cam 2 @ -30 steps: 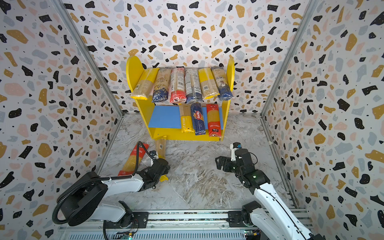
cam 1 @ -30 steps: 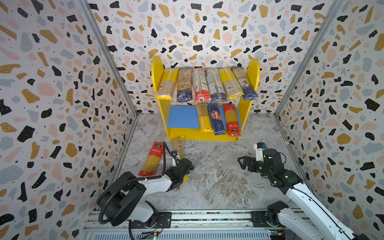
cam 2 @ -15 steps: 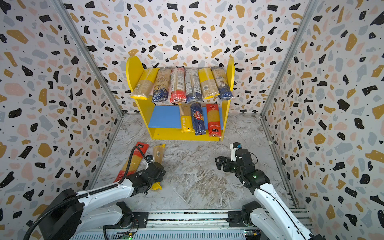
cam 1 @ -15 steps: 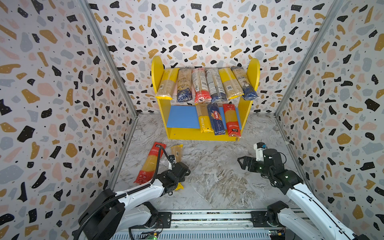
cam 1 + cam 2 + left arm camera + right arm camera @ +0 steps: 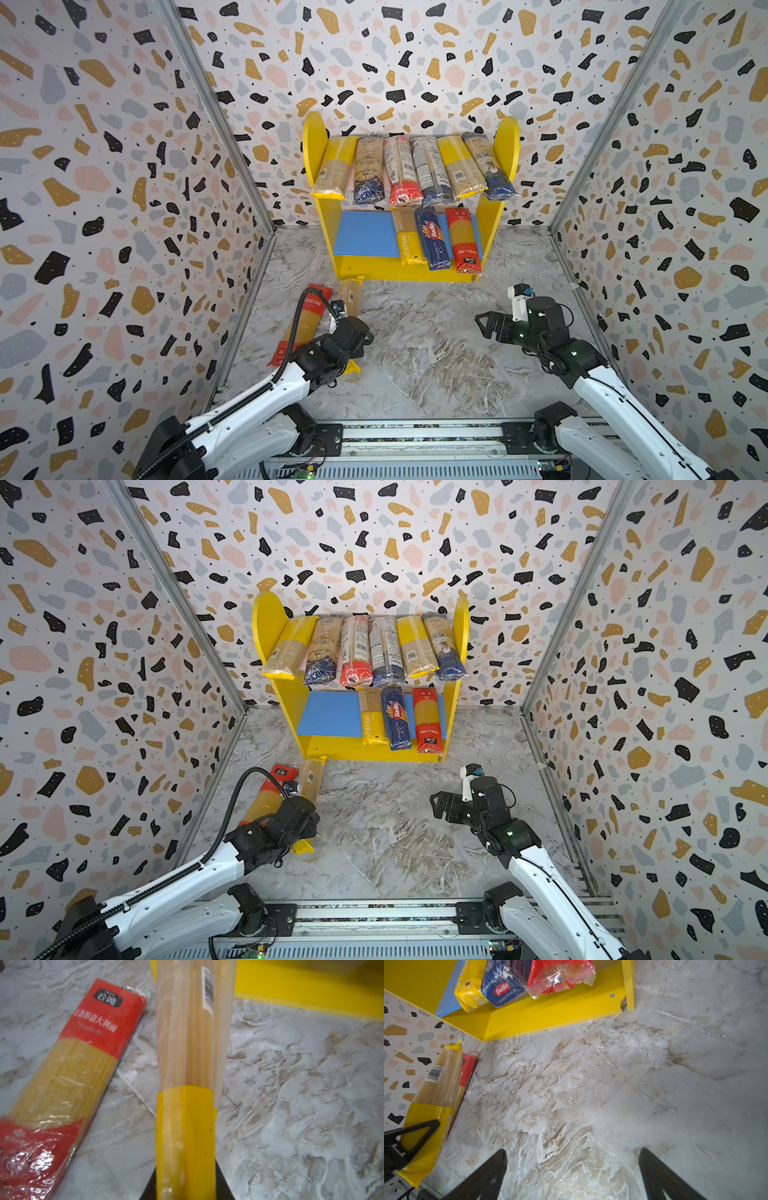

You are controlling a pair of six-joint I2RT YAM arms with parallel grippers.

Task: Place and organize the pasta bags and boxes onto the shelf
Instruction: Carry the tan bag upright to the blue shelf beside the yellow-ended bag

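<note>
The shelf [image 5: 376, 272] stands at the back; in both top views its upper board carries several pasta packs side by side. Three packs [image 5: 432, 241] lie on the right of the blue lower board [image 5: 332, 715]. My left gripper [image 5: 186, 1180] is shut on the yellow end of a clear pack [image 5: 193, 1028], whose far end points at the shelf's left front corner [image 5: 350, 295]. A red-ended pack [image 5: 303, 324] [image 5: 68, 1076] lies on the floor just left of it. My right gripper [image 5: 488, 326] [image 5: 572, 1167] hangs open over bare floor, nothing between its fingers.
Patterned walls close in the left, back and right sides. The left wall [image 5: 232, 316] runs close beside the red-ended pack. A metal rail [image 5: 415, 436] crosses the near edge. Marble floor [image 5: 424, 353] lies between the two arms.
My left arm has risen higher and stretched out, drawing the yellow-ended pack slightly toward the near side. The right arm has stayed still.
</note>
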